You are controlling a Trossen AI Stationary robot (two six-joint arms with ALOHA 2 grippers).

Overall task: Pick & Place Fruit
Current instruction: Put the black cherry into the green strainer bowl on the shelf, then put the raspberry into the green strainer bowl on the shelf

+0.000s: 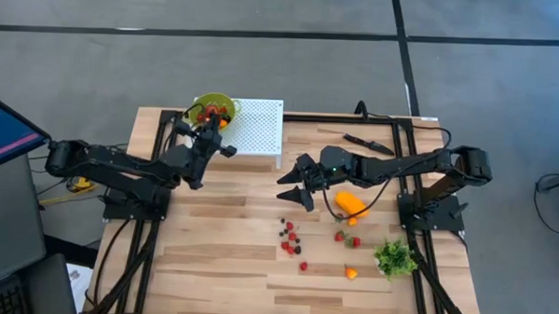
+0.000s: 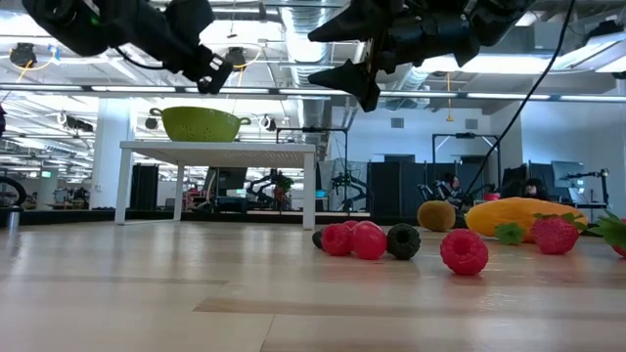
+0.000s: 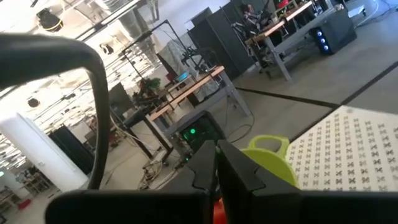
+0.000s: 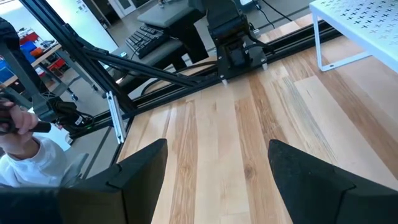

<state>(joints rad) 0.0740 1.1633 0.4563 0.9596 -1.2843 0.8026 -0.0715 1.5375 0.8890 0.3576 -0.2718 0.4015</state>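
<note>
Left gripper [image 1: 226,151] clenched, empty as far as visible, over the colander [image 1: 212,109]. Right gripper [image 1: 295,187] released above the berries [image 1: 291,239]. Likely next: descend, grasp 1.

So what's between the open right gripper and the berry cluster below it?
Only bare wood: in the high view the right gripper hangs open above the berry cluster, with bare table between.

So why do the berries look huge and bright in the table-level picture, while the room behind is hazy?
Low view: the raspberries lie nearest the lens, so they loom large, and ceiling lights wash out the room behind. High view: even light, soft shadows under both arms. Left wrist view: the green colander looks soft-edged.
</note>
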